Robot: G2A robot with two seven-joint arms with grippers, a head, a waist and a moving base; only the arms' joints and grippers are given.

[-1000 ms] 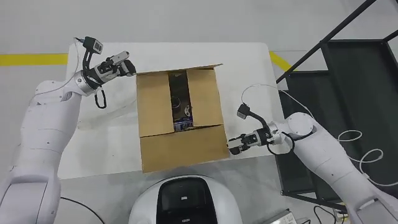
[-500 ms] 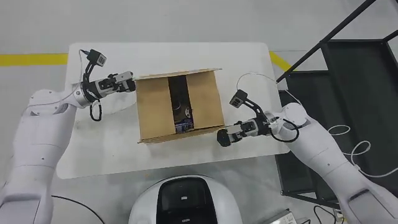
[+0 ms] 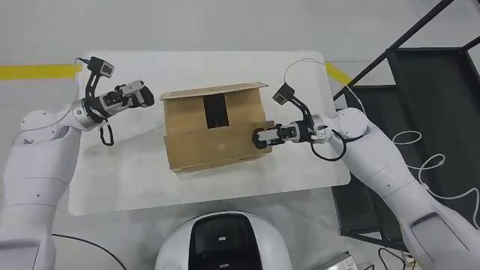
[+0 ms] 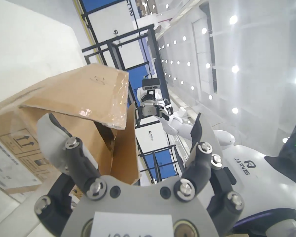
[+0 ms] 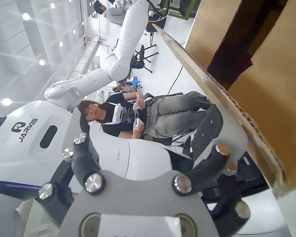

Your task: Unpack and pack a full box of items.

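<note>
A brown cardboard box stands mid-table with its flaps folded partly over the top. A dark gap stays between them, and I cannot make out what is inside. My right gripper is at the box's near right corner, open, with one finger pressed against the edge of a flap. My left gripper hovers just off the box's far left side, open and holding nothing. In the left wrist view, the left gripper faces a raised taped flap.
The white table has bare room to the left of the box and along its near edge. A black metal rack stands close beside the table on the right. A yellow floor line runs behind the table.
My right gripper has moved from the table's near edge up to the box, and the near flap has swung from lying flat outward to folded over the top. My left gripper drew back slightly.
</note>
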